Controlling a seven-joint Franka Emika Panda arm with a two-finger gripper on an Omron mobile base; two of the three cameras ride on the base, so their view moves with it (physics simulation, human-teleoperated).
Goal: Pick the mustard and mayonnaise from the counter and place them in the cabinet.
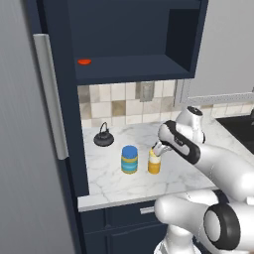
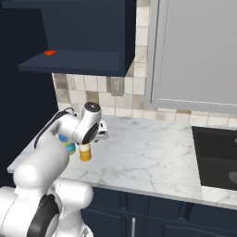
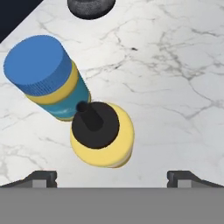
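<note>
Hovering above the mustard in the left base view, the gripper points down at the bottle's top; the mayonnaise stands just beside it on the tabletop, and a small dark kettle-like object sits further back. The cabinet above holds only a small red item, so neither bottle is stowed and both placements remain outstanding. In the right base view, the arm hides most of the mayonnaise, while the mustard's yellow lower body shows beneath the hand. In the hand view, the jaws stand wide apart and empty, their tips at either side of the bottom edge, with the mustard's dark pointed nozzle between them. The mayonnaise's blue-lidded jar stands beside it, not touching.
</note>
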